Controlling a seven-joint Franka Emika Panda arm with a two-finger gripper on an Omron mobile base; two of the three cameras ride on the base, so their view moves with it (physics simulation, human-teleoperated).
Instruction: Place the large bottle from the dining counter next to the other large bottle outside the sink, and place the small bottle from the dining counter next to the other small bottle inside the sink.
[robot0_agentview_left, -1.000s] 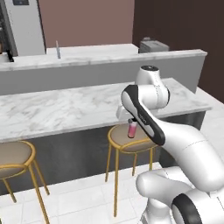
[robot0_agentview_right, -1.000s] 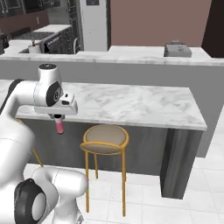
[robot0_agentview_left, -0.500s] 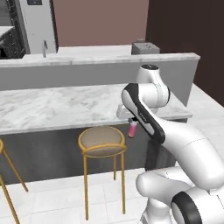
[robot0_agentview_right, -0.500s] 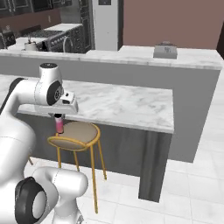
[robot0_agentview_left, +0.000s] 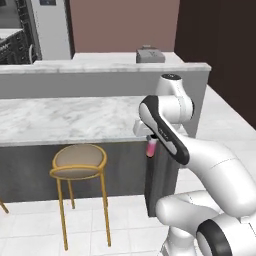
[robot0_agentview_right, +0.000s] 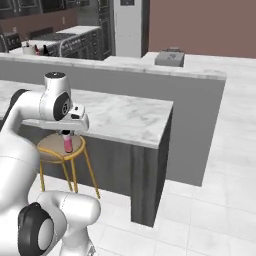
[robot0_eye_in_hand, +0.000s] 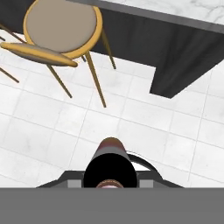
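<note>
My gripper (robot0_agentview_left: 150, 141) is shut on the small bottle (robot0_agentview_left: 150, 149), a tiny pink-red cylinder hanging upright below the fingers, in front of the dining counter (robot0_agentview_left: 60, 120). From the right side the small bottle (robot0_agentview_right: 67, 144) shows under my gripper (robot0_agentview_right: 66, 134), level with the stool seat and off the dining counter (robot0_agentview_right: 125, 117). Looking down along the hand, the small bottle (robot0_eye_in_hand: 109, 162) shows its dark cap above the tiled floor, near the counter's dark end (robot0_eye_in_hand: 183, 52). The large bottle and the sink are out of view.
A gold-legged stool (robot0_agentview_left: 79, 161) (robot0_agentview_right: 50, 146) (robot0_eye_in_hand: 61, 22) stands against the counter's base, left of the bottle. A raised grey wall with a small grey box (robot0_agentview_left: 150, 55) (robot0_agentview_right: 170, 57) runs behind. Open white floor lies past the counter's right end. Small items (robot0_agentview_right: 37, 50) sit far back left.
The whole scene has slid left in both base views, so the base has driven right along the counter toward its end. The small bottle stays in the shut gripper.
</note>
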